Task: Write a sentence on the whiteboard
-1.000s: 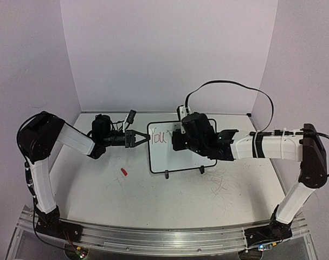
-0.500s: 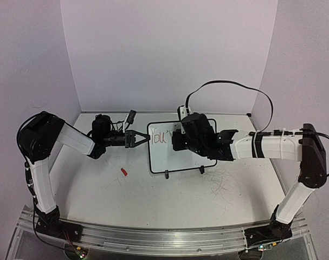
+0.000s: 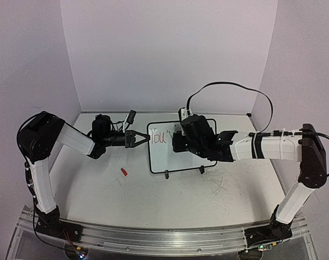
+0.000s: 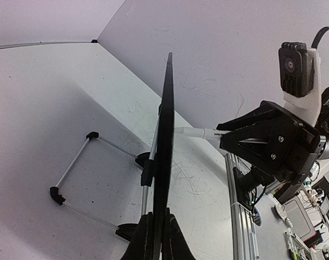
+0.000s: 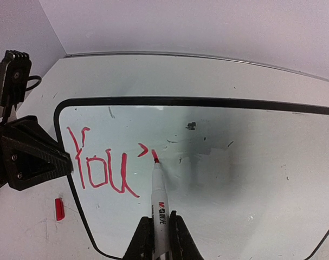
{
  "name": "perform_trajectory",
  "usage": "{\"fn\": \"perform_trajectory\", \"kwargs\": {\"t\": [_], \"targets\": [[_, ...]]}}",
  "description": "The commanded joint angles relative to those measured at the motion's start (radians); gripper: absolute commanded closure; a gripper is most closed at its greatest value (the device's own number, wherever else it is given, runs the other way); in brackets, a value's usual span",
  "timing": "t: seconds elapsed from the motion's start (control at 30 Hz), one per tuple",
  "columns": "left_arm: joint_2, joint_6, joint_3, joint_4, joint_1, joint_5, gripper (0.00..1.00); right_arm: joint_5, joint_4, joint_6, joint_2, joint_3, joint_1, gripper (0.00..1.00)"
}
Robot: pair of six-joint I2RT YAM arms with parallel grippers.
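While the left gripper clamps the left edge of the board, the right gripper grips a marker, its red tip touching the board just after the writing, "You'". The board stands on its feet at mid-table, between the arms.

Lighting bright, even, diffuse from above; walls read lilac. Right wrist view: soft grey shadow on whiteboard beside marker. Both wrist views bow straight edges outward; top view sharp
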Motion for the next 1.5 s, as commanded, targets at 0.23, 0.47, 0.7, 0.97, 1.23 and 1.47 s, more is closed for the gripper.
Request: {"fn": "perform_trajectory", "kwargs": {"t": [0.23,0.47,0.7,0.97,1.23,1.47], "targets": [[-0.053,-0.011,0.031,0.011,-0.007,0.035,1.00,0.005,-0.014,0.037,-0.025,-0.036,0.008,1.00],[-0.053,-0.010,0.029,0.010,-0.007,0.034,1.00,-0.001,-0.042,0.055,-0.030,-0.054,0.019,1.00],[-0.051,-0.009,0.031,0.010,-0.010,0.035,1.00,-0.002,-0.043,0.064,-0.029,-0.059,0.025,1.00],[-0.052,-0.009,0.029,0.010,-0.012,0.035,1.00,0.034,-0.027,0.025,-0.001,-0.008,0.025,1.00],[-0.053,-0.007,0.028,0.009,-0.011,0.035,1.00,0.051,0.005,0.003,0.002,0.009,0.021,1.00],[-0.052,-0.007,0.029,0.009,-0.012,0.036,1.00,0.053,0.008,-0.003,0.005,0.018,0.012,1.00]]}}
